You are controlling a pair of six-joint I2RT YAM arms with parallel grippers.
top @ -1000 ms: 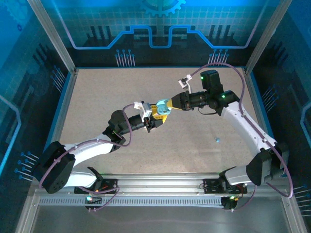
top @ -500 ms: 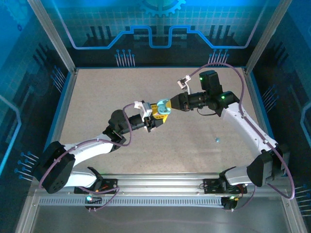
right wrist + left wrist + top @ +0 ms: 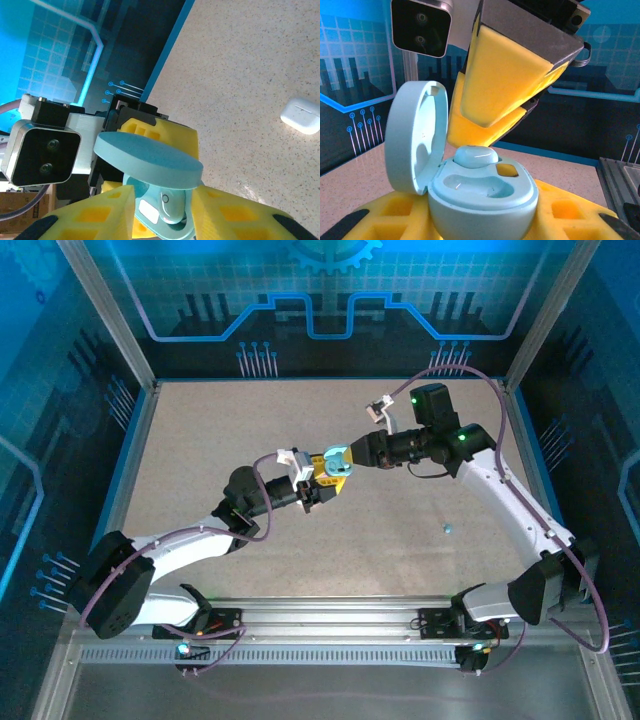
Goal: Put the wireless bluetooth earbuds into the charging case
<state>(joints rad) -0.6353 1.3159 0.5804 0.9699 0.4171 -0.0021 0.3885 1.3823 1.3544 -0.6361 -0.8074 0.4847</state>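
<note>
The left hand (image 3: 318,483) clamps the pale teal, pebble-shaped plastic charging case (image 3: 485,200) between soft yellow foam pads. Its hinged lid (image 3: 412,135) is tipped back, likely so the wells face the right hand (image 3: 162,212). One glossy teal earbud (image 3: 476,156) sits in a well; the other well looks empty. The right hand's pads stand narrowly apart just above, gripping nothing. A loose teal bud (image 3: 446,529) lies on the speckled bench (image 3: 200,440), well right.
</note>
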